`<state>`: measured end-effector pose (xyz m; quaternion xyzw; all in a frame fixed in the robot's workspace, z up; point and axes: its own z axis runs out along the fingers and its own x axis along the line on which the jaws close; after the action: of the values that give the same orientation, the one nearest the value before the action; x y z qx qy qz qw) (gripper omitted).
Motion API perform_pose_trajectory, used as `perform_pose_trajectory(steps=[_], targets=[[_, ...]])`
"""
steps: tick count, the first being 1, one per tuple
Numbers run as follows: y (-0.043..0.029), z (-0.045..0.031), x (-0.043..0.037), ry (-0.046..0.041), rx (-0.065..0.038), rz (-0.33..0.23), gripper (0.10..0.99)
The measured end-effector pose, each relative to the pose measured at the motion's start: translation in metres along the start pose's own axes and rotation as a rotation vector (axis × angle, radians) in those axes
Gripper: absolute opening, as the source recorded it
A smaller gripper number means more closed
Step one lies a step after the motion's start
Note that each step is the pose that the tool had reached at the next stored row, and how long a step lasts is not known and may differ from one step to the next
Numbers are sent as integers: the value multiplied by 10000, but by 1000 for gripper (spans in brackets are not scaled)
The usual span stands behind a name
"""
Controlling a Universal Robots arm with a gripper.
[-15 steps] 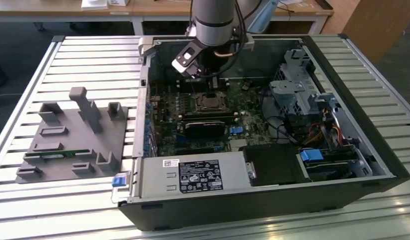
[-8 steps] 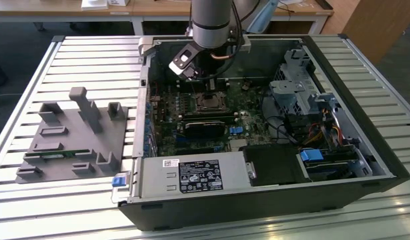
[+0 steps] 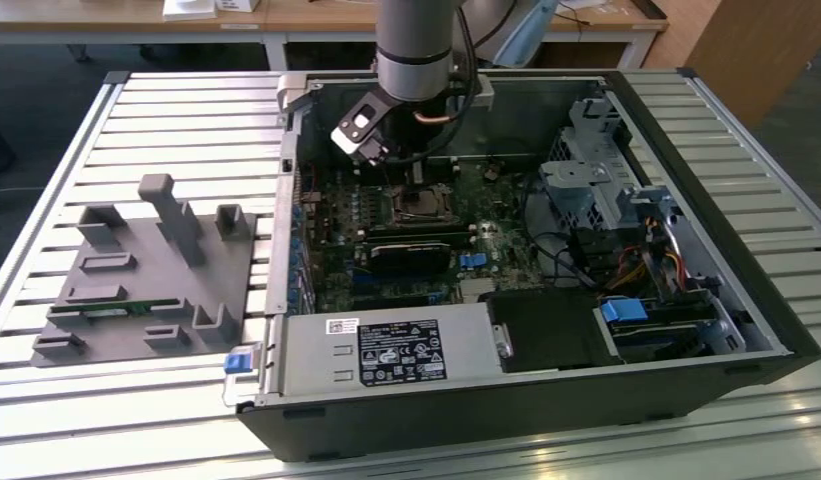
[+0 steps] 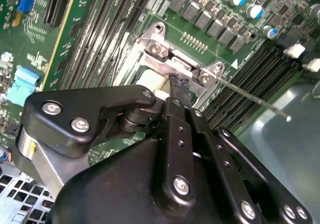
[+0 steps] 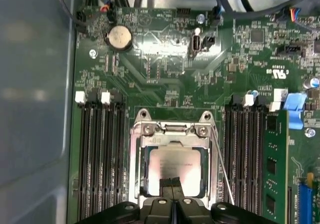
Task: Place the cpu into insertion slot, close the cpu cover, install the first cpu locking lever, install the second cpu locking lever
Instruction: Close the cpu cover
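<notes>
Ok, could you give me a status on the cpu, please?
Status: gripper shut, tips at the cpu cover; cpu seated, cover down around it; one locking lever sticks out free.

Gripper [image 5: 172, 184] low over cpu cover [image 5: 137, 159]. Memory slots [image 5: 100, 154] flank it both sides, lying low. Locking lever [image 5: 222, 169] juts out just beside cover. Case wall [image 5: 35, 109] near one flank. Open air above board [image 5: 165, 69].

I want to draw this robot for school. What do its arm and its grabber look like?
The arm is a thick round tube, grey, with a darker ring around it near the lower end. The gripper is black and a bit shiny. It is built of flat jointed bars held together by bright silver screws, and it narrows to two slim fingers whose tips look rough.
</notes>
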<state>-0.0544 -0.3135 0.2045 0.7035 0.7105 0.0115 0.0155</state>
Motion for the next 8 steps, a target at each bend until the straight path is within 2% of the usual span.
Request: perform_pose_trajectory(steps=[5, 8], targets=[[-26, 49, 1, -5, 5, -1, 106], [-26, 49, 1, -2, 1, -1, 106]])
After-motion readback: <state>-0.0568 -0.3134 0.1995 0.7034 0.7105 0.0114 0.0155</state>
